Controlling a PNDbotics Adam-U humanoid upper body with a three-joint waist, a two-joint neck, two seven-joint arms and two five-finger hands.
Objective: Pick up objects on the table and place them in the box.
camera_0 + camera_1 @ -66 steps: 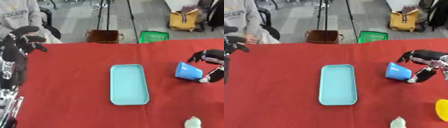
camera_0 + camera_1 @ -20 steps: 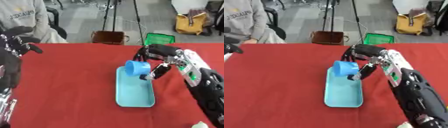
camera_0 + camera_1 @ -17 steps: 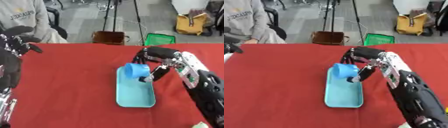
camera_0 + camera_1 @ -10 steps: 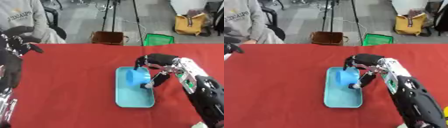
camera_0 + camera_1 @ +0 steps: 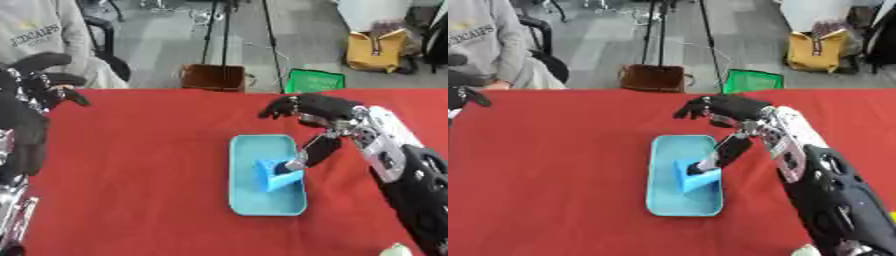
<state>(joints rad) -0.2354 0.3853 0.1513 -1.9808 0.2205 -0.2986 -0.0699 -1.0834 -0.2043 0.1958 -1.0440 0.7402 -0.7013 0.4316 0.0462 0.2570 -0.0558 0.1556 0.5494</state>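
A blue cup [image 5: 273, 174] lies on its side inside the light-blue tray [image 5: 254, 202] at the middle of the red table [image 5: 140, 175]. My right hand [image 5: 325, 110] hovers just above and to the right of the cup, open. Its fingers [image 5: 278, 107] spread out to the left, well clear of the cup, while its thumb [image 5: 308, 152] points down and its tip touches the cup's side. My left hand [image 5: 33, 86] is raised at the far left edge, fingers relaxed and holding nothing.
A small white object [image 5: 395, 250] shows at the table's near right edge. Beyond the far edge, on the floor, stand a brown box [image 5: 212, 77], a green basket [image 5: 315, 81] and a yellow bag [image 5: 376, 49]. A person in a grey sweatshirt [image 5: 39, 35] sits at the far left.
My right hand carried the blue cup from the right side over to the tray and lowered it in. Its fingers have since opened off the cup, which now lies tipped in the tray.
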